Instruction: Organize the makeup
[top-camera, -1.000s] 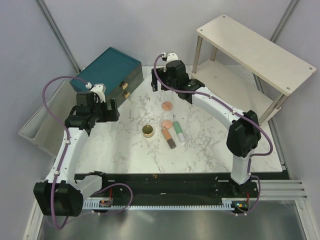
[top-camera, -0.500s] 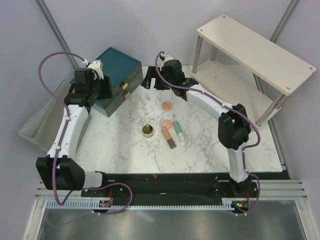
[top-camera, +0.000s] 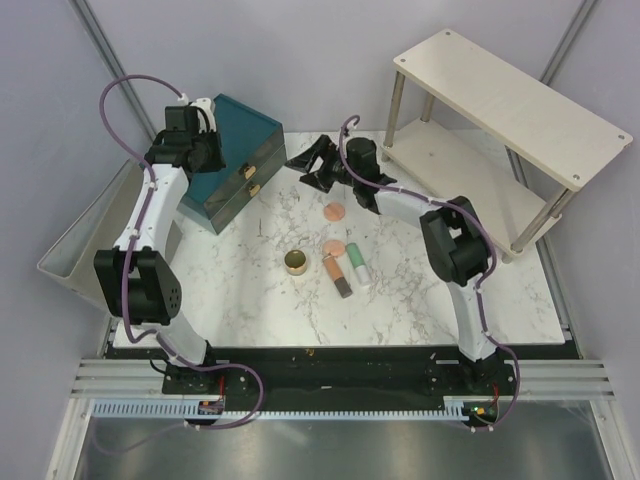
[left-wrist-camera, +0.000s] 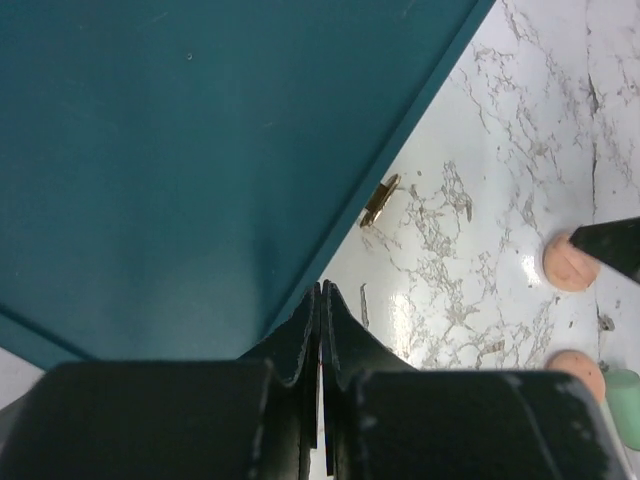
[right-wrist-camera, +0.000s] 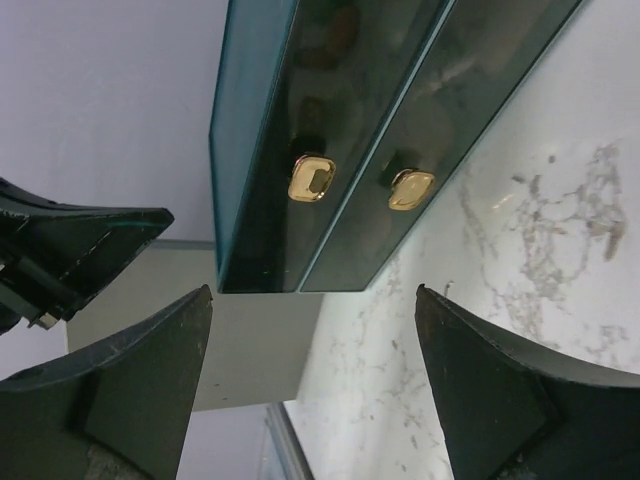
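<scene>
The makeup lies mid-table: two peach discs (top-camera: 334, 212) (top-camera: 334, 248), a gold tin (top-camera: 295, 263), an orange-and-dark tube (top-camera: 336, 275) and a green-and-white tube (top-camera: 358, 265). My left gripper (top-camera: 203, 158) hovers over the teal box's lid (left-wrist-camera: 180, 150), its jaws (left-wrist-camera: 322, 295) shut with nothing between them. In the left wrist view both discs (left-wrist-camera: 566, 270) (left-wrist-camera: 577, 368) show at the right edge. My right gripper (top-camera: 308, 170) is open in front of the box's drawer fronts (right-wrist-camera: 330, 120), level with two gold knobs (right-wrist-camera: 311, 178) (right-wrist-camera: 411, 190), and touches neither.
The teal box (top-camera: 225, 150) stands at the table's back left. A grey bin (top-camera: 75, 250) leans beside the table's left edge. A white two-tier shelf (top-camera: 500, 90) fills the back right corner. Marble tabletop (top-camera: 260, 300) lies in front of the makeup.
My left arm has swung back over the teal box and its gripper has gone from open to shut. My right gripper has moved left and down toward the drawer fronts.
</scene>
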